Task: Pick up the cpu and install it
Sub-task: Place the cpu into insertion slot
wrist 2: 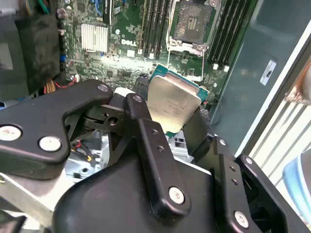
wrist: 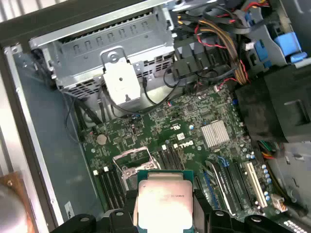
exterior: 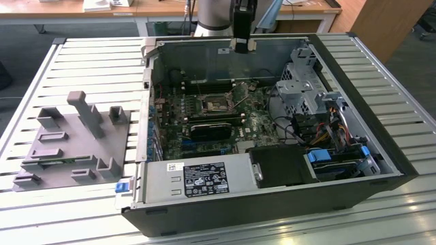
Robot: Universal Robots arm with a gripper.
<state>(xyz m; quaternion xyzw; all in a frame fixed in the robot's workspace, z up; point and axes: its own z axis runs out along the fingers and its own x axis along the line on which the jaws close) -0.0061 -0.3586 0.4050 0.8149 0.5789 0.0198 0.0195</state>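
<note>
My gripper (exterior: 243, 45) hangs above the far wall of the open computer case (exterior: 381, 153), over the motherboard (exterior: 252, 127). It is shut on the cpu (wrist 2: 172, 104), a flat square chip with a silvery top plate and a thin green rim, pinched by its edges between the two black fingers (wrist 2: 138, 114). In the first wrist view the cpu (wrist: 164, 199) sits level between the fingers, above the board. The dark square socket (exterior: 214, 103) lies below it with its metal frame raised; it is open and holds no chip in both wrist views (wrist 2: 192, 22) (wrist: 136, 162).
A grey fixture block (exterior: 75, 143) with upright posts stands on the slatted table at the exterior view's left. Inside the case are a black card (exterior: 211, 130), a silver heatsink (wrist: 214, 133), a metal drive cage (exterior: 303, 81), cable bundles (exterior: 327, 127) and the power supply (exterior: 197, 178).
</note>
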